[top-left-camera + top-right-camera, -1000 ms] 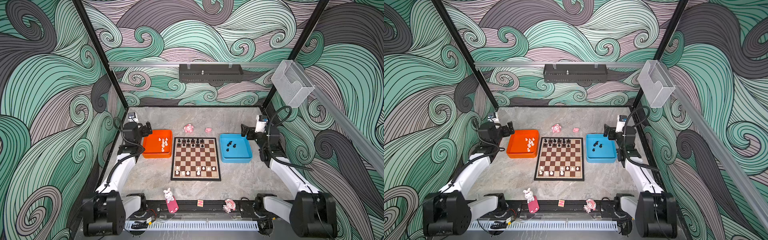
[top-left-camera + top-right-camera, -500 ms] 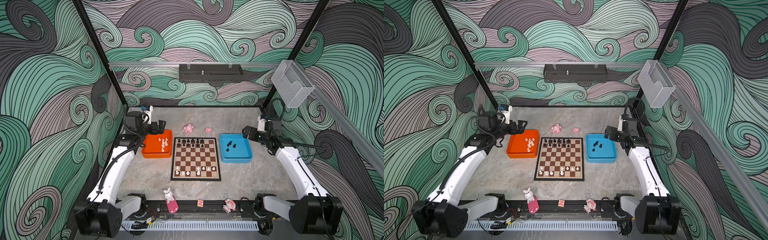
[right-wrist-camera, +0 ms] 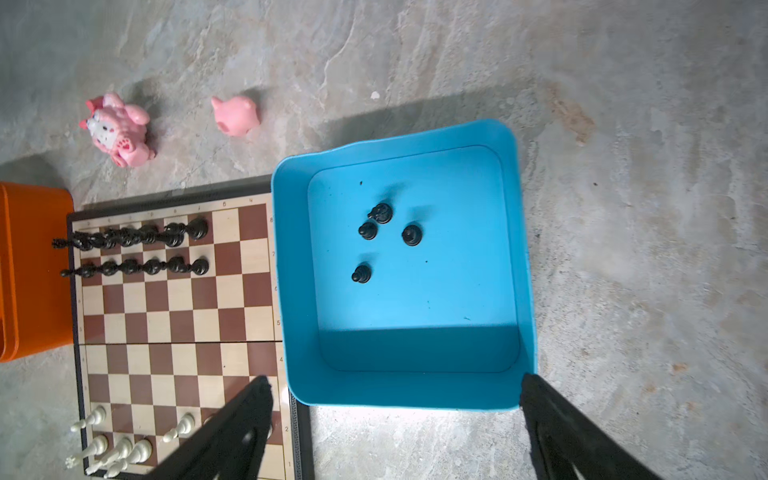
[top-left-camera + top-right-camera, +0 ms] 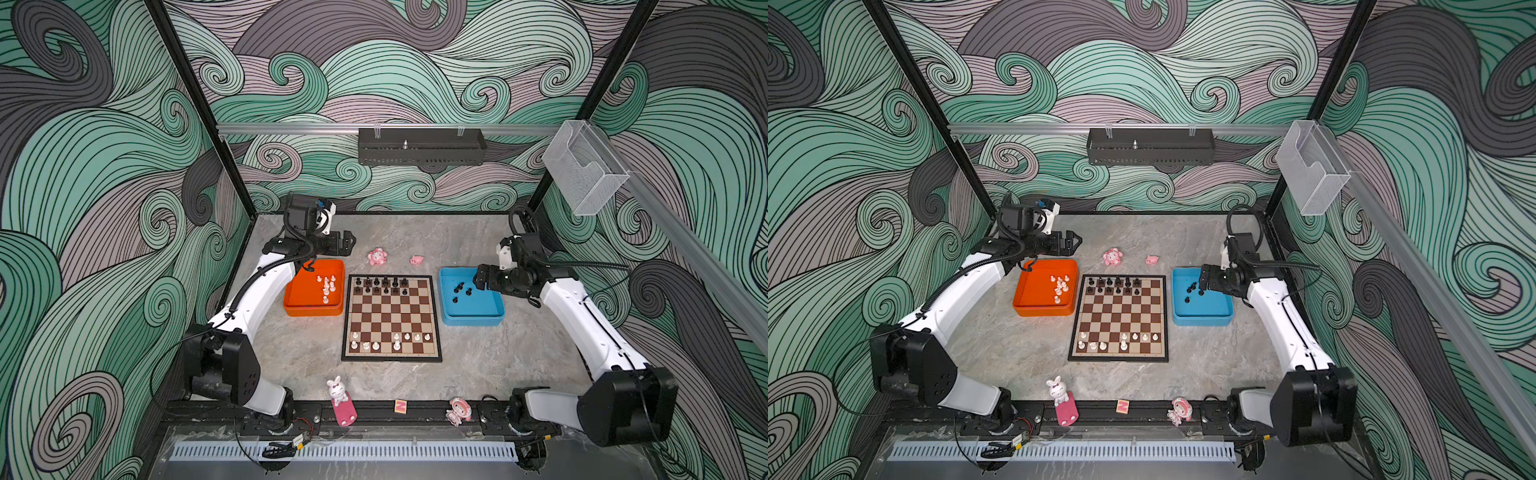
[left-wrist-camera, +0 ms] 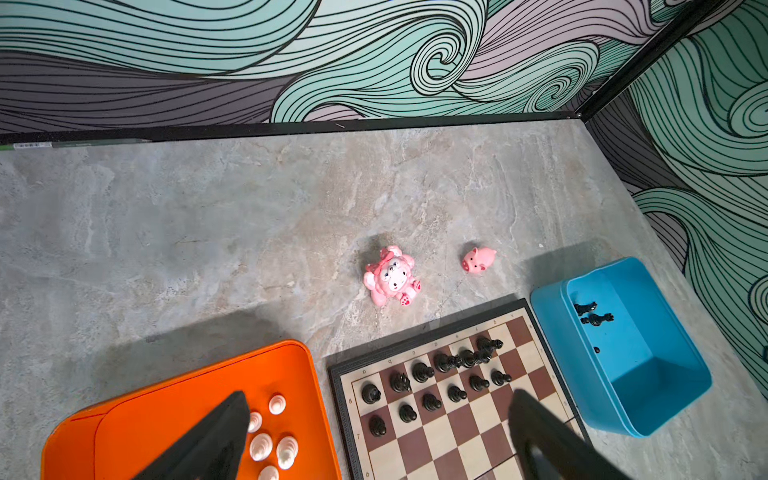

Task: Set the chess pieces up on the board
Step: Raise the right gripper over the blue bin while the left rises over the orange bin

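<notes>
The board (image 4: 390, 318) (image 4: 1120, 318) lies mid-table. Black chess pieces (image 4: 380, 284) fill part of its two far rows, and white pieces (image 4: 390, 338) stand in its near rows. More white pieces (image 4: 327, 286) (image 5: 270, 440) lie in the orange tray (image 4: 303, 305). Several black ones (image 4: 459, 289) (image 3: 380, 232) lie in the blue tray (image 4: 478, 313). My left gripper (image 4: 351, 243) (image 5: 379, 395) hangs open and empty above the orange tray's far right corner. Open and empty too, my right gripper (image 4: 478, 282) (image 3: 395, 379) hovers over the blue tray.
Two pink figurines (image 4: 377, 257) (image 4: 416, 260) lie on the table beyond the board. On the front rail stand a bunny toy (image 4: 338, 390), a small block (image 4: 400, 405) and another pink figurine (image 4: 459, 411). Walls close in the back and sides.
The left arm has moved away from the side wall. The left gripper swung right, above the orange tray's far edge. The right gripper came lower, over the blue tray.
</notes>
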You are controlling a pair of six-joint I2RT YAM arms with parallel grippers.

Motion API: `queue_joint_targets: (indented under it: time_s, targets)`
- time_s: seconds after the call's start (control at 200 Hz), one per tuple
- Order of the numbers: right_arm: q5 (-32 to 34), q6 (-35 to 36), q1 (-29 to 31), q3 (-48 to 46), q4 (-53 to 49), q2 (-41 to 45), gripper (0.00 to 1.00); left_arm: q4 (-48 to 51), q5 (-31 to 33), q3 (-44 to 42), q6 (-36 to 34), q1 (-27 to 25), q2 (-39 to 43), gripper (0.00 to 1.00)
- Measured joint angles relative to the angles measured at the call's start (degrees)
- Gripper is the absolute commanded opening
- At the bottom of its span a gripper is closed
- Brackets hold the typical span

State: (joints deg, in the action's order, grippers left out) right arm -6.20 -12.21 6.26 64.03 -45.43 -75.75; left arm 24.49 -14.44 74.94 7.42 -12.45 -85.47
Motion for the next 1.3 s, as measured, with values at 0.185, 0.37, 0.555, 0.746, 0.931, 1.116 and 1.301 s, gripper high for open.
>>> queue_joint_targets:
  time_s: [0.185, 0.37, 0.555, 0.746, 0.931, 1.116, 1.301]
  targets:
    - [-1.09, 1.25, 1.03, 3.65, -1.07, -6.54, 0.99, 1.01, 0.35, 0.0, 0.02, -1.44, -0.46, 0.99]
    - [-1.36, 2.34, 1.29, 5.84, -1.22, -10.64, 0.94, 1.38, 1.31, 0.0, 0.02, -1.57, -0.59, 0.99]
    - [-1.14, 3.15, 1.51, 6.34, -0.98, -13.27, 0.79, 1.42, 2.05, 0.0, 0.02, -1.57, -0.7, 0.99]
    - [0.52, 3.23, 1.55, 6.29, -0.15, -15.56, 0.66, 1.44, 2.67, 0.0, 0.0, -1.57, -0.76, 0.99]
    - [2.43, 3.21, 1.55, 5.62, 1.53, -18.97, 0.56, 1.42, 3.06, 0.0, 0.0, -1.57, -1.75, 0.99]
    - [3.21, 3.41, 1.55, 4.26, 3.63, -20.92, 0.5, 1.44, 3.37, 0.0, 0.02, -1.6, -2.32, 0.99]
    - [3.21, 3.67, 1.55, 3.5, 5.31, -21.4, 0.48, 1.51, 3.61, 0.0, -0.07, -1.6, -3.13, 0.99]
